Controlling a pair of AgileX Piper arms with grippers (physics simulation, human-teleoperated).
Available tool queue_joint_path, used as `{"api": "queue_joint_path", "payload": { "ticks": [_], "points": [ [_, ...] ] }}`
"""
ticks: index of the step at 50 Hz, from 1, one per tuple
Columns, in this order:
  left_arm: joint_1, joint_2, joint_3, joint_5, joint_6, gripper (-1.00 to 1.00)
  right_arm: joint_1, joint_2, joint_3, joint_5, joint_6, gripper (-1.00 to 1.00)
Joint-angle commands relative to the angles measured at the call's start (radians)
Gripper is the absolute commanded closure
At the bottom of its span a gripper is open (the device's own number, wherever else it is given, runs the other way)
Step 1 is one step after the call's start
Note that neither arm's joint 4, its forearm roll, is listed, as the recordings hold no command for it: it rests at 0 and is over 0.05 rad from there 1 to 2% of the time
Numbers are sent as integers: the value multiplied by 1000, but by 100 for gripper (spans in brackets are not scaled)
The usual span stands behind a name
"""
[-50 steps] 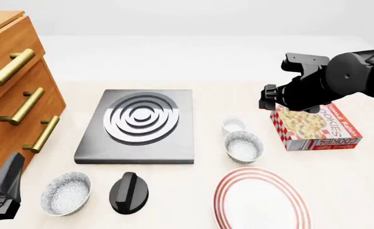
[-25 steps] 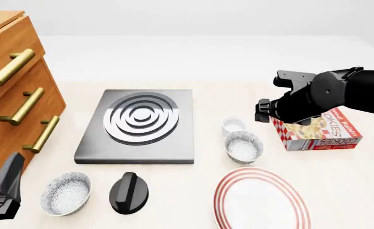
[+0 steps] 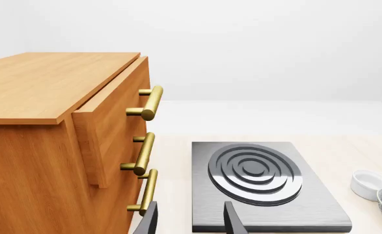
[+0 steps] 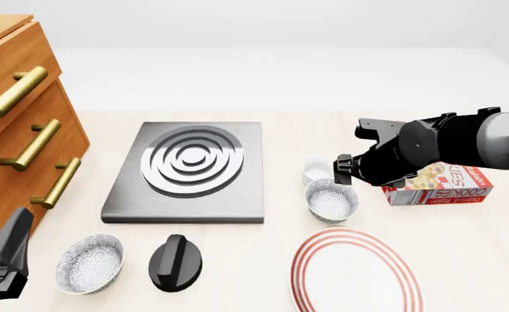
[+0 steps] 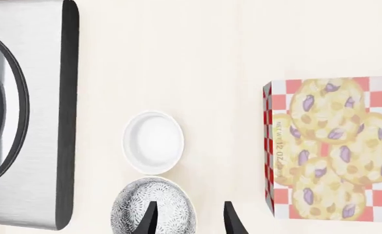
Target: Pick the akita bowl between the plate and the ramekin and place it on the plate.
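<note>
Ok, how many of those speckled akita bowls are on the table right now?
2. One akita bowl sits between the ramekin and the plate, under the right arm. The other speckled bowl is near the front-left, beside the black knob.

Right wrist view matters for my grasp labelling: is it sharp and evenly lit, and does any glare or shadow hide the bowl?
Right wrist view: sharp, flat lighting, no glare; the akita bowl is cut off by the frame edge, with the right end effector overlapping its rim. Front view: equally sharp, soft shadows only; the stove plate shows bright reflective bands.
</note>
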Motion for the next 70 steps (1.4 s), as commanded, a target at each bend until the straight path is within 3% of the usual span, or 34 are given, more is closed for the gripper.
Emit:
{"api": "queue_joint_path", "payload": {
  "ticks": [1, 17, 64, 65, 67, 70],
  "points": [
    [0, 0, 0, 0, 0, -100, 19, 13, 18, -13, 12, -100],
    [0, 0, 0, 0, 0, -100, -2, -39, 75, -21, -8, -100],
    [0, 0, 0, 0, 0, -100, -29, -10, 142, -93, -55, -100],
    [0, 0, 0, 0, 0, -100, -35, -10, 143, -97, -63, 100],
    [0, 0, 0, 0, 0, -100, -51, -5, 148, -107, -82, 100],
    [0, 0, 0, 0, 0, -100, -38, 7, 143, -109, -69, 100]
  ]
}}
